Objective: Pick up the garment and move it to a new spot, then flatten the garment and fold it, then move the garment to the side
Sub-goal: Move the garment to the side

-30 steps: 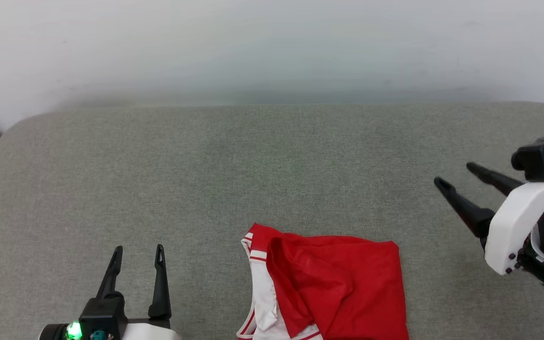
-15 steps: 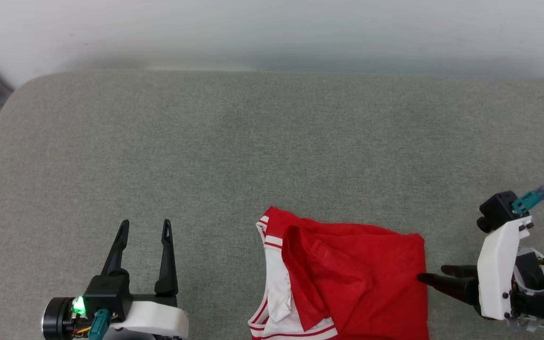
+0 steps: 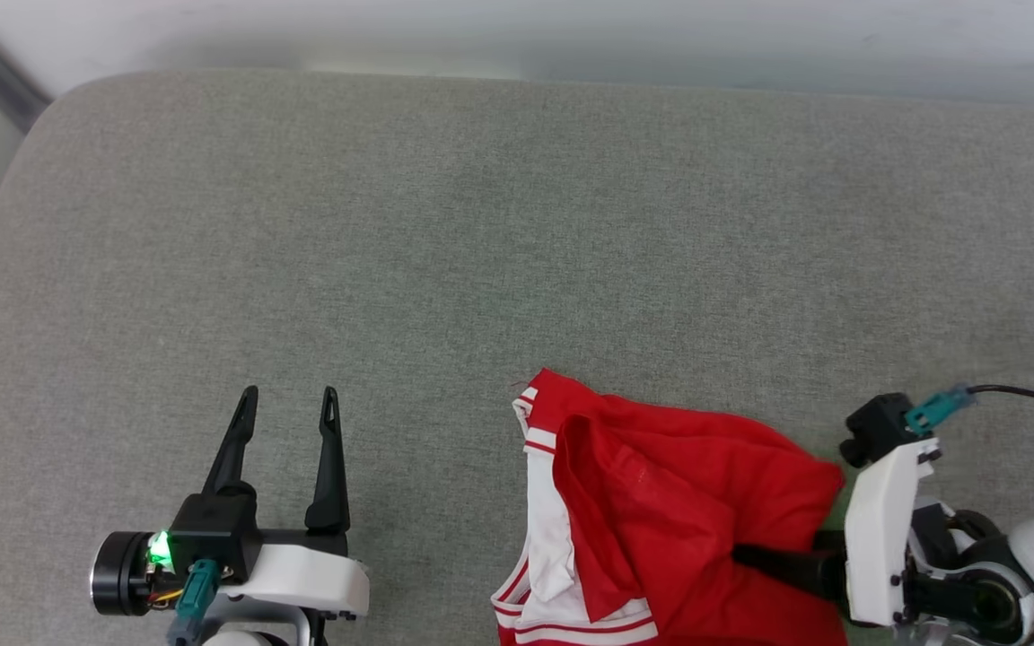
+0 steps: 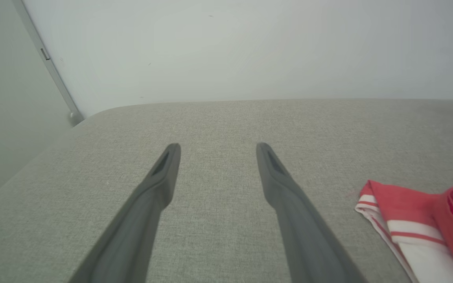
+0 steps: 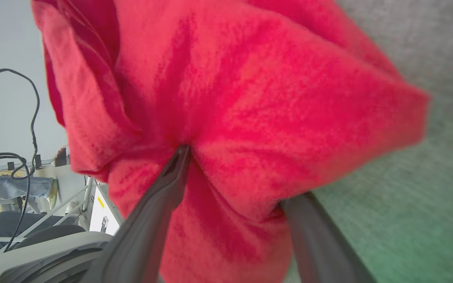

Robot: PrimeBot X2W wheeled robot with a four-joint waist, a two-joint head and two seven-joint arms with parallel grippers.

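**A:** Where is the garment (image 3: 661, 502) for us right now?

**B:** It is at the near edge of the grey fabric-covered tabletop (image 3: 481, 224), right of the middle. It lies rumpled, with the red body doubled over itself and a white sleeve (image 3: 548, 529) with striped trim showing on its left side. We'd call it neither spread flat nor neatly folded.

**A:** And our claws?

**B:** Our right claw (image 5: 236, 177) is at the garment's right edge with its jaws spread wide. One finger (image 5: 159, 196) presses on top of the red cloth and the other is tucked beneath a fold, so a wad of fabric sits between them, but they have not closed on it. Our left claw (image 3: 288, 404) also stands open, empty, above bare tabletop and well apart from the garment.

**A:** So which step are we in?

**B:** We judge it to be a grasp on the cloth. Whether that is to carry it to another spot or to tug it out flat, the pictures don't settle.

**A:** What does the next move call for?

**B:** We need to close the right jaws firmly on the fold between them. The cloth is loose and layered, so we should make sure we have caught enough of it before we lift, or it will slip free.
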